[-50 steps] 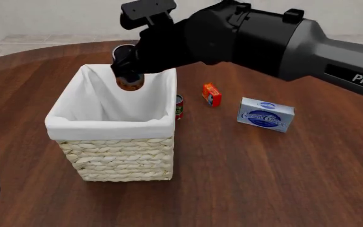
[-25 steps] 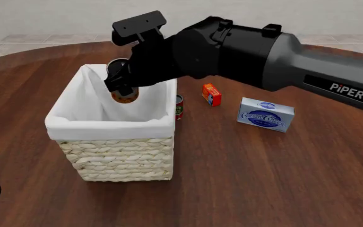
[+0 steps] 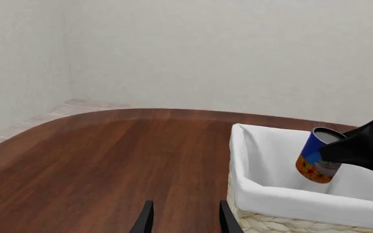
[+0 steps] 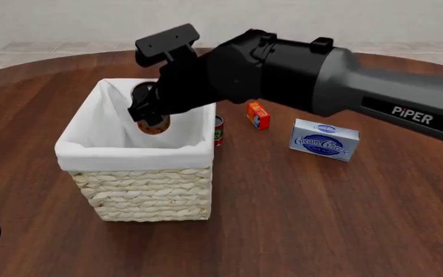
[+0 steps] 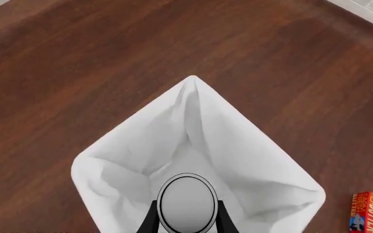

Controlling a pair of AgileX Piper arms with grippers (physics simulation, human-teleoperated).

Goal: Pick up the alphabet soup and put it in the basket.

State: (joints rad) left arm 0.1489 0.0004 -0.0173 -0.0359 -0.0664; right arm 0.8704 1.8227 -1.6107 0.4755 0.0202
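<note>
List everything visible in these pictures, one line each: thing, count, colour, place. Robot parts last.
alphabet soup: 1, blue, orange and yellow label, silvery top; tilted, held over the basket's open top.
basket: 1, pale straw with white lining; on the table's left half.
small can: 1, red and green label; just right of the basket, mostly hidden behind it.
small box: 1, orange-red; right of the small can.
cream cheese box: 1, white and blue; farthest right.
table: 1, dark brown wood; under everything.
right gripper: 1, black; shut on the alphabet soup above the basket.
left gripper: 1, black; open, low at the table's near left, holding nothing.
</note>
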